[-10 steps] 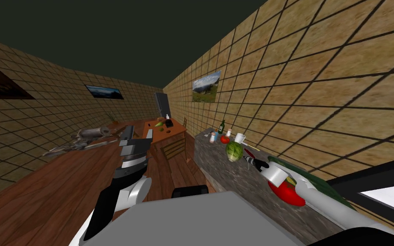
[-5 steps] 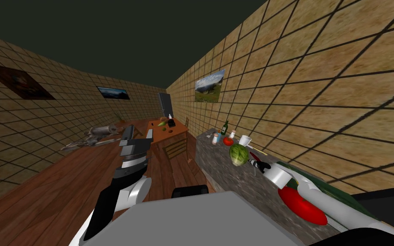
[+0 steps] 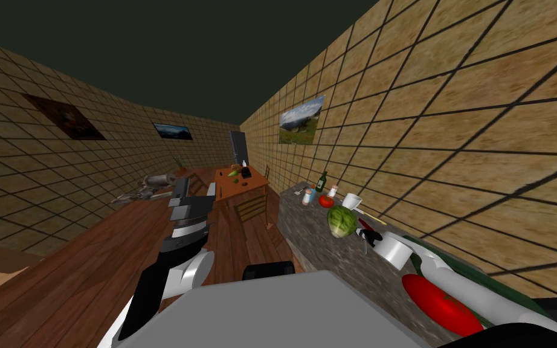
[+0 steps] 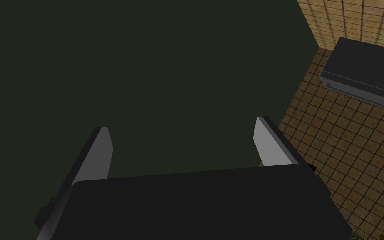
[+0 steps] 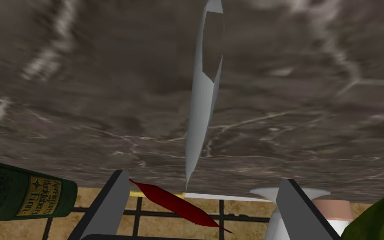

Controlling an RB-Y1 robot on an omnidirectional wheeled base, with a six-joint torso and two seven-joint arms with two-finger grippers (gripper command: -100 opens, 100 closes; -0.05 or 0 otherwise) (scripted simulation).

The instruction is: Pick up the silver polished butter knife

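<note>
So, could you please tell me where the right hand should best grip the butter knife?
The butter knife lies flat on the stone counter, lined up between the right hand's open fingers, so probably pinch its slim middle across the width, coming from above.

The butter knife [image 5: 201, 96] is lying on the countertop [image 5: 83, 83] ahead, between the right gripper's [image 5: 203, 178] fingers; a book [image 5: 16, 196] is lying outside one, lettuce [image 5: 378, 216] outside the other.

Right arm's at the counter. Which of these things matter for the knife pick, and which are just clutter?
Job:
grey butter knife, flat on the counter
right gripper, open, aimed at it

Clutter:
green book
lettuce
white cup
tomato
bottle
left gripper, open, idle
</note>
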